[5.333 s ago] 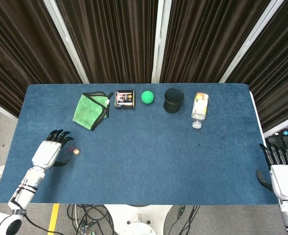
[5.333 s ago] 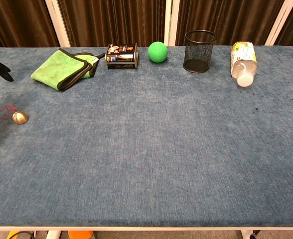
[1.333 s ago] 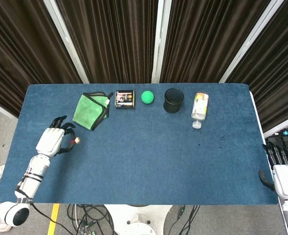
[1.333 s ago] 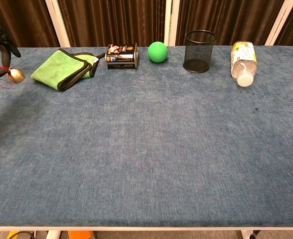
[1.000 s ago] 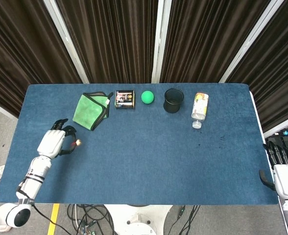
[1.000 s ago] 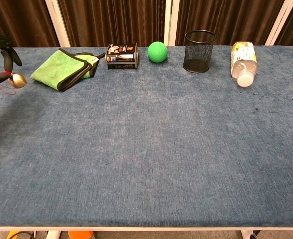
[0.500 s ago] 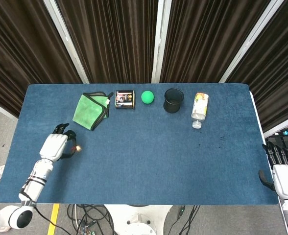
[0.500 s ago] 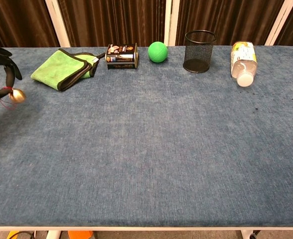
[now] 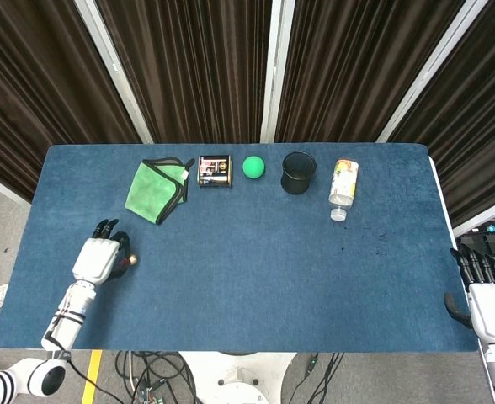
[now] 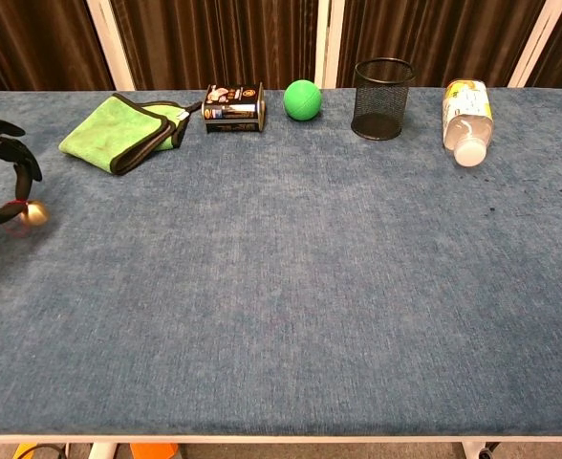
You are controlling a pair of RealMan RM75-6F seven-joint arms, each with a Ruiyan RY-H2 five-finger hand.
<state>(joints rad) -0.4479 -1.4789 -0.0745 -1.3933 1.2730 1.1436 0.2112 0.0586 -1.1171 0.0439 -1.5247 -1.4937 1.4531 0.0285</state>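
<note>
I see a shiny brass-like metal bell [image 10: 34, 214], matt fuzzy cloth on the worktop [image 10: 291, 287], soft microfibre green cloth [image 10: 118, 132], black wire-mesh metal cup [image 10: 382, 85], clear glossy plastic bottle [image 10: 465, 113], glossy white plastic left hand [image 9: 96, 257].

Dark blue table cloth [image 9: 256, 252]; bright green towel [image 9: 154, 190] edged in black; plain green ball [image 9: 253, 167]; black mesh cup [image 9: 299, 172]; golden bell [image 10: 36, 214] on red cord; white left hand [image 9: 98, 256] with black fingers [image 9: 106, 226]; brown striped curtains [image 9: 188, 67].
</note>
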